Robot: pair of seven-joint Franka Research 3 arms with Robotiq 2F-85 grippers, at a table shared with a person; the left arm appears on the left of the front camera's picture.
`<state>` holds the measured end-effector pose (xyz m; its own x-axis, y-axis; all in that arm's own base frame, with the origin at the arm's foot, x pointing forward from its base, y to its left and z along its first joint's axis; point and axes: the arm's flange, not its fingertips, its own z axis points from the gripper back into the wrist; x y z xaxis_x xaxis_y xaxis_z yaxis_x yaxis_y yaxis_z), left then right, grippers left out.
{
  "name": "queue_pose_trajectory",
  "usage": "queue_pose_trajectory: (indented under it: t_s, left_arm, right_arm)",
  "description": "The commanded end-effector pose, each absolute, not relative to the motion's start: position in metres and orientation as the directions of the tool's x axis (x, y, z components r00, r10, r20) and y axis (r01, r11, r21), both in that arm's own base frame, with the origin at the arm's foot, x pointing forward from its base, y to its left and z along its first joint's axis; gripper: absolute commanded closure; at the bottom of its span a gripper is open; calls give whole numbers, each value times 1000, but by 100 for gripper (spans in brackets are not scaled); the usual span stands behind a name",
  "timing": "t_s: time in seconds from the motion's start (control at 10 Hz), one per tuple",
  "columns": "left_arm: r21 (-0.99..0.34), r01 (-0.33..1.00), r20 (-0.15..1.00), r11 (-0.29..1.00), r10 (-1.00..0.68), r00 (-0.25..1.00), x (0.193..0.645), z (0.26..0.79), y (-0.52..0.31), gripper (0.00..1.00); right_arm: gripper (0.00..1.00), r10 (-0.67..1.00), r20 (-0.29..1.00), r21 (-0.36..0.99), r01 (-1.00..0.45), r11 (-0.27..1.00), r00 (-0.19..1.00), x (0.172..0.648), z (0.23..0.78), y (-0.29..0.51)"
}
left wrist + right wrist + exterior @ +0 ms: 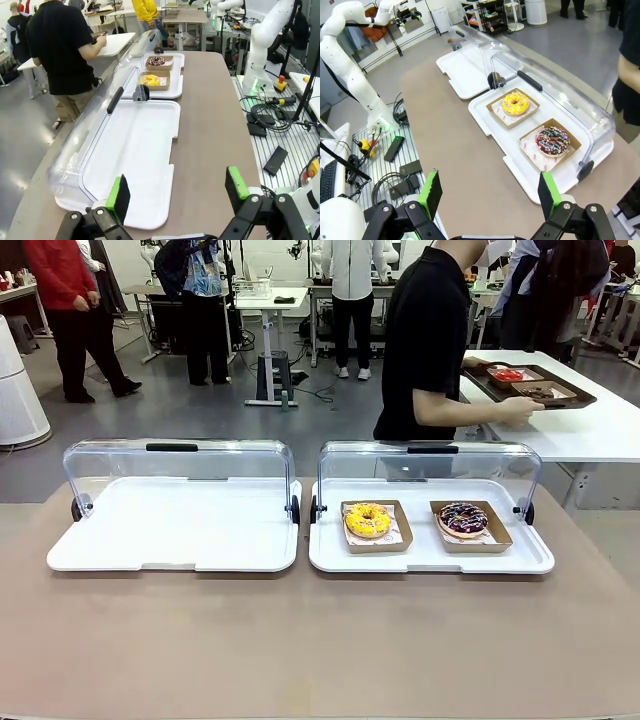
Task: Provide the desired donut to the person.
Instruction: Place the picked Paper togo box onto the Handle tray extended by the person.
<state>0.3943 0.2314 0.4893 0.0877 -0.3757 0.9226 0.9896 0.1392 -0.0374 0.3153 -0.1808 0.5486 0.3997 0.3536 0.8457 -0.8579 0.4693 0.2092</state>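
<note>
A yellow-iced donut [368, 520] [150, 80] [515, 103] and a chocolate donut with sprinkles [463, 519] [157, 60] [552, 141] lie in brown paper trays on the right white tray [430, 558]. The person in a black T-shirt [428, 340] [57, 47] stands beyond it, turned to a side table, one hand on a dark brown tray [528, 383]. My left gripper [175, 192] is open above the near end of the left white tray [131, 150]. My right gripper [490, 192] is open above the brown tabletop, short of the donuts.
Both trays have clear hinged lids [180, 465] [430, 462] raised at the back. The left tray holds nothing. Bystanders [70, 310] and other tables stand in the background. Cables and a black box [275, 160] lie beside the table.
</note>
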Motion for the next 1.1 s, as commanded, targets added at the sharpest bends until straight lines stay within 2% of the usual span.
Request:
queue_pose_trajectory:
  t_s: [0.0,1.0]
  left_arm:
    - [-43,987,918,154,-384,100,394,490,233,0]
    - [-43,987,918,154,-384,100,394,490,233,0]
  right_arm:
    - [0,338,860,205,-865,459,383,317,549,-180]
    - [0,338,860,205,-865,459,383,317,549,-180]
